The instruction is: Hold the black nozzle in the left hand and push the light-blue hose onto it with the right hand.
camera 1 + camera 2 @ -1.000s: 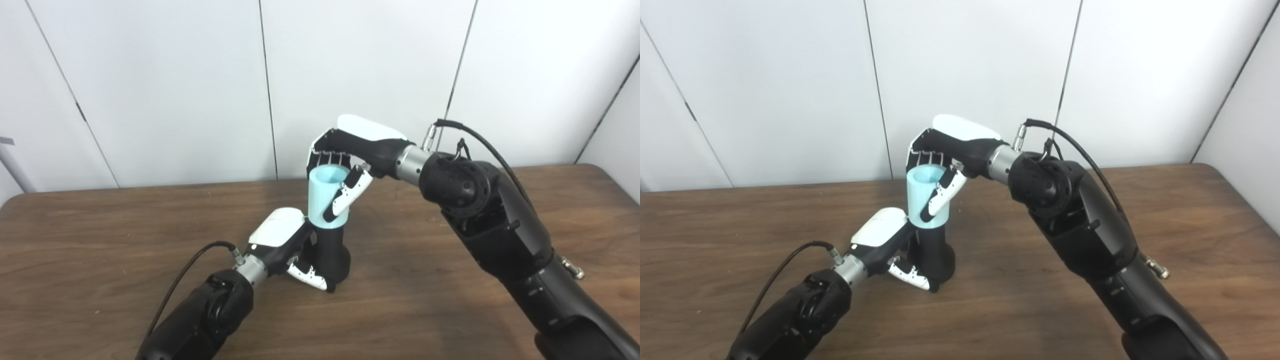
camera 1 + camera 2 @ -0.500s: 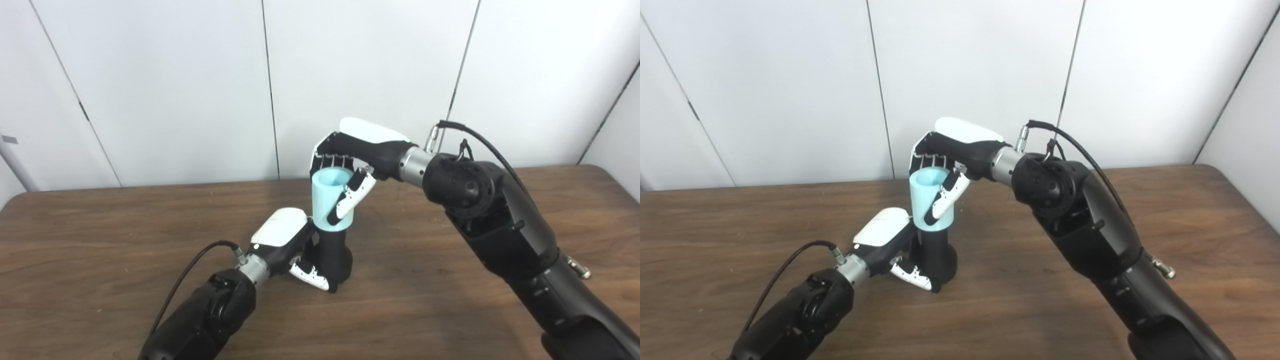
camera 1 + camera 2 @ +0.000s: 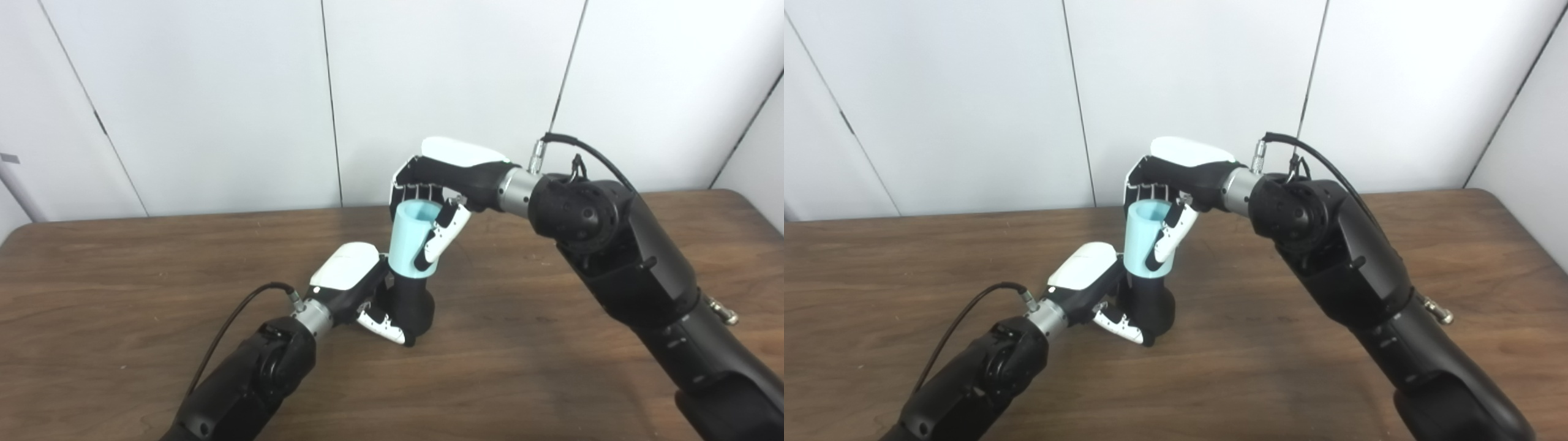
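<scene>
Left robot hand point(image 3: 361, 294) wraps the black nozzle point(image 3: 411, 306) on the surface point(image 3: 122, 275); right robot hand point(image 3: 444, 184) clamps the light-blue hose point(image 3: 411, 236), tilted, its lower end over the nozzle's hidden top.

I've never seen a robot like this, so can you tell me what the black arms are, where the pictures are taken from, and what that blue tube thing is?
Those are a robot's two arms. Both pictures come from cameras in its head, side by side like eyes, so they show nearly the same thing. At the end of each arm is a hand with fingers. The left hand is wrapped around a black nozzle that stands on the brown table. The right hand reaches in from above and grips a light-blue hose, a short open tube. The hose sits on top of the nozzle, leaning a little. Nothing else lies on the table.
</scene>
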{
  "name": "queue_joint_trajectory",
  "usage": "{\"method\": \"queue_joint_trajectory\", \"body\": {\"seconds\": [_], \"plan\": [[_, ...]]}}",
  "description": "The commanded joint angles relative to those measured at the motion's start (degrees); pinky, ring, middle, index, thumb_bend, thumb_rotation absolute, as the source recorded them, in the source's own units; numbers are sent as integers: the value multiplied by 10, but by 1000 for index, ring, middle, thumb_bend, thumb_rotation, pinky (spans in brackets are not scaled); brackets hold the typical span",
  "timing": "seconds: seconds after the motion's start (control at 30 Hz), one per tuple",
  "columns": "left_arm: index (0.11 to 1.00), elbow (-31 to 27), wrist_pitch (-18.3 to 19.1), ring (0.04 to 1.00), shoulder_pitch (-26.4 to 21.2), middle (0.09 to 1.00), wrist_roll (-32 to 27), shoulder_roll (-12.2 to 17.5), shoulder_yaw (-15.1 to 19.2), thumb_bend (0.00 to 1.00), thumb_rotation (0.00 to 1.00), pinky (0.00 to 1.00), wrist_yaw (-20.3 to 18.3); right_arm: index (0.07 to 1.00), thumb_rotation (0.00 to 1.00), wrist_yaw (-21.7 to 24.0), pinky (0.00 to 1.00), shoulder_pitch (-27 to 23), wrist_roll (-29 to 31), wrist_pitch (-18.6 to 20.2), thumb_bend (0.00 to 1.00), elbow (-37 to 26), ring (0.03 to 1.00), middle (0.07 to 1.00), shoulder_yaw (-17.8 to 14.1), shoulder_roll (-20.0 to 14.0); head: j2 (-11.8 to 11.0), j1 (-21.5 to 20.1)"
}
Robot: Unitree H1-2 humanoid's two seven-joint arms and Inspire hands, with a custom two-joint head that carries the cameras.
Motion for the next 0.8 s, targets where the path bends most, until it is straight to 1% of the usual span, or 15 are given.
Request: {"method": "queue_joint_trajectory", "body": {"seconds": [0.0, 0.17, 0.3, 0.5, 0.67, 0.77], "plan": [[496, 34, 16, 362, 41, 395, 42, 12, -35, 520, 0, 305, -63, 484, 0, 3, 378, -32, -2, -3, 520, -24, 448, 484, -7, -14, 2, 0], [497, 32, 23, 377, 40, 403, 39, 10, -33, 522, 0, 300, -69, 494, 0, 2, 371, -18, -8, 0, 520, -32, 436, 478, -4, -9, 5, 3], [498, 30, 25, 391, 40, 409, 37, 11, -33, 523, 0, 307, -73, 495, 0, -1, 378, -2, -14, 4, 520, -33, 441, 474, 6, 5, 7, 4], [499, 29, 28, 408, 38, 417, 40, 9, -33, 523, 0, 320, -77, 507, 0, -17, 360, 22, -8, -25, 519, -14, 420, 464, 20, 19, 9, 3], [500, 28, 30, 423, 37, 421, 39, 8, -33, 524, 0, 340, -79, 504, 0, -25, 361, 35, 0, -41, 520, -2, 426, 470, 26, 25, 11, 3], [500, 29, 30, 431, 36, 424, 38, 6, -33, 524, 0, 353, -80, 512, 0, -30, 350, 44, 1, -49, 519, 3, 414, 454, 29, 26, 12, 5]]}}
